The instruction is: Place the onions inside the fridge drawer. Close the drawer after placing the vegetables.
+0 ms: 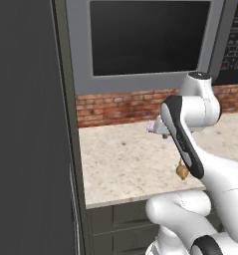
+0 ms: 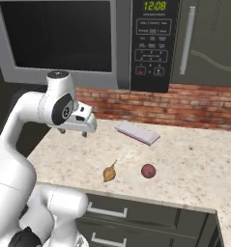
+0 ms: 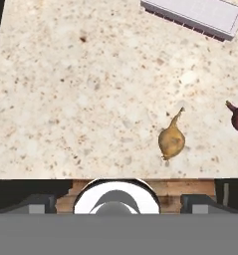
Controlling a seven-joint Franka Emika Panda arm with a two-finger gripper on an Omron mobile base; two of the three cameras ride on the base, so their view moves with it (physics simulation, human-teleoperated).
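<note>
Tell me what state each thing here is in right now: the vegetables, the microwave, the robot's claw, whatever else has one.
yellow onion: lying loose on the counter, not gripped, stem pointing away from the front edge.
red onion: resting on the counter beside the yellow onion, apart from it.
flat pale slab: lying flat near the brick wall.
microwave: door shut, clock lit.
gripper: raised above the counter, holding nothing; open or shut is unclear.

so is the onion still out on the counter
Yes, out: the onion lies on its side on the counter, left of a red onion.
</note>
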